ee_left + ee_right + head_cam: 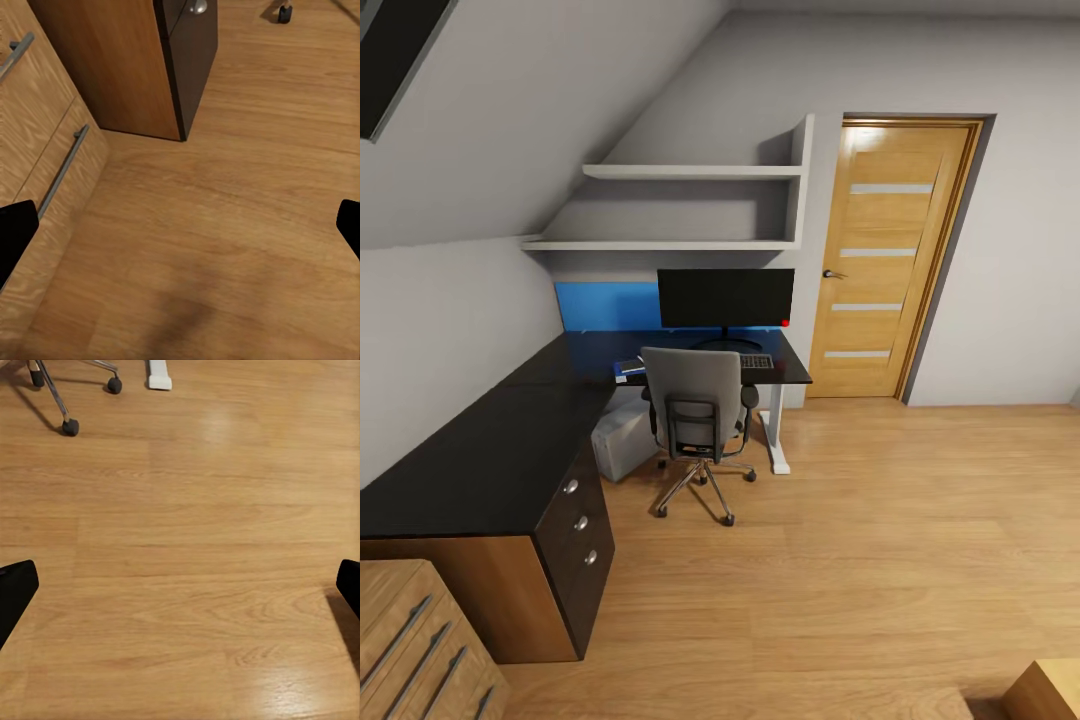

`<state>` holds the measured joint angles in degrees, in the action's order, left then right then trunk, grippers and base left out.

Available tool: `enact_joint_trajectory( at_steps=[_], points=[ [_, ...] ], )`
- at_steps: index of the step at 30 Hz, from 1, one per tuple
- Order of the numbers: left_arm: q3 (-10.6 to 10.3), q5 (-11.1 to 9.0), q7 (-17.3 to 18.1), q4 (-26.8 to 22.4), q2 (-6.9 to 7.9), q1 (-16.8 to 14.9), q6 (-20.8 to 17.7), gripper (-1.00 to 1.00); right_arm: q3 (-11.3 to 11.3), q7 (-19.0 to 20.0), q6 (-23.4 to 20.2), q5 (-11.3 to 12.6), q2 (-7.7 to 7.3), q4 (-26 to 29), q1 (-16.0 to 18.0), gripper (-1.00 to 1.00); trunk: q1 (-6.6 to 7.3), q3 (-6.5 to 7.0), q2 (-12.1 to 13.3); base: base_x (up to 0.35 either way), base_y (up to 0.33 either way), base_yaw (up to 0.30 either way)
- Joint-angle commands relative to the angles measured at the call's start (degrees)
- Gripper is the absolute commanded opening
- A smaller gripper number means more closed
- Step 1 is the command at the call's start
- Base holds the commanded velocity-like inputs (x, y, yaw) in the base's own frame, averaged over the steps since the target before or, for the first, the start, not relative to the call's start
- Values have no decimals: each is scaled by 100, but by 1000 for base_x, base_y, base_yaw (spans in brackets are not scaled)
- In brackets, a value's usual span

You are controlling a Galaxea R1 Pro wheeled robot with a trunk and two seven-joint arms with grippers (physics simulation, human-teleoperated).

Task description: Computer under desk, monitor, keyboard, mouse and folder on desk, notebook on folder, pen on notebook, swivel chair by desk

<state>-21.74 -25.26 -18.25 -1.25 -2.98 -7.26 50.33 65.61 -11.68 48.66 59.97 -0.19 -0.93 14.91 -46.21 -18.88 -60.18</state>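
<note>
Attic bedroom with a sloped grey ceiling, wooden plank floor (880, 560), a wooden door (885, 260) at the far wall and two grey wall shelves (690, 172) above the work corner. L-shaped desk (480, 450) with glossy black top along the left wall and far corner, black three-drawer unit (582, 540) at its near end, white leg (775, 430) at the far end. Light wooden drawer chest (420, 650) at the near left, just beside the desk's end panel.

On the desk: wide black monitor (726, 298) in front of a blue wall panel (605, 305); keyboard (757, 361) just before the monitor's stand; blue folder (628, 368) at the desk edge, left of the chair back. Mouse, notebook and pen too small or hidden to tell. Swivel chair (698, 410) pushed up to the desk, backrest toward the camera. Light-grey computer (624, 440) on the floor under the desk, left of the chair.

Left gripper (180, 232) spread wide over bare floor, near the chest and the drawer unit's corner, holding nothing. Right gripper (180, 585) likewise spread and holding nothing, over open floor, chair castors and the desk's white foot well apart from it.
</note>
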Motion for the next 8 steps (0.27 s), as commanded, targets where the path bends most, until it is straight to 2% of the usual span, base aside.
enact_joint_trajectory(
  at_steps=[1,8],
  points=[
    [-50,-23,-33,2,-1,-4,11,100,48,-54,3,-11,1,-4,3,100,0,-7,-4,0,0,0],
    [-49,-23,-31,2,-1,-4,11,100,48,-54,3,-11,1,-4,3,100,0,-7,-4,0,0,0]
  ],
)
